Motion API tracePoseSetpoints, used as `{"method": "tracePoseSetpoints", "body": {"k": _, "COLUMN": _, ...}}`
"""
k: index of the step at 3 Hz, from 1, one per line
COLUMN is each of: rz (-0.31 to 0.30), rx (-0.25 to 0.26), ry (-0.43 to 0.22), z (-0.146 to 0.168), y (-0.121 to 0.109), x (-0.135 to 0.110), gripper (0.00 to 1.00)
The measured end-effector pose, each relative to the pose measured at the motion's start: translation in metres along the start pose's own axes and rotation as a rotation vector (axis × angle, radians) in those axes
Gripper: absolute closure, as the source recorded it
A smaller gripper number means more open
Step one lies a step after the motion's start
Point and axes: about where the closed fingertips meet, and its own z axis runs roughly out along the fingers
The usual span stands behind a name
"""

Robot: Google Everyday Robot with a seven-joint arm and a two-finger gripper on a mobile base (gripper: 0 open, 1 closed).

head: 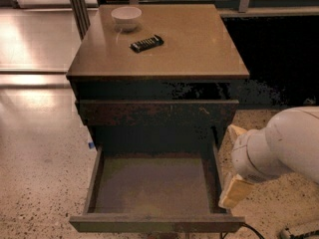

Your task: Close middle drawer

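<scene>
The tool (233,192) sits at the end of the white arm (284,146), at about 4 o'clock. It is just beside the right wall of the middle drawer (154,183). The tool is open. The drawer is pulled far out at 6 o'clock and shows its flat grey-brown floor. Up at 12 o'clock, the worktop (194,49) holds a white bowl (126,17) and a small black thing (147,43).

A bulky white arm (286,143) with a smooth, rounded, glossy shell comes in from the right edge. Its gripper (233,190), low on the right, is pale tan and blocky, with a second tan tip above the white casing.
</scene>
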Motion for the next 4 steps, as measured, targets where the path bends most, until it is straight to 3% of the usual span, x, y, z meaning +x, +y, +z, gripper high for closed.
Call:
{"method": "tracePoseSetpoints", "body": {"k": 1, "rz": 0.0, "rx": 0.0, "ry": 0.0, "z": 0.0, "y": 0.0, "x": 0.0, "gripper": 0.0}}
{"method": "tracePoseSetpoints", "body": {"k": 4, "rz": 0.059, "rx": -0.078, "ry": -0.166, "z": 0.123, "y": 0.042, "x": 0.023, "gripper": 0.0}}
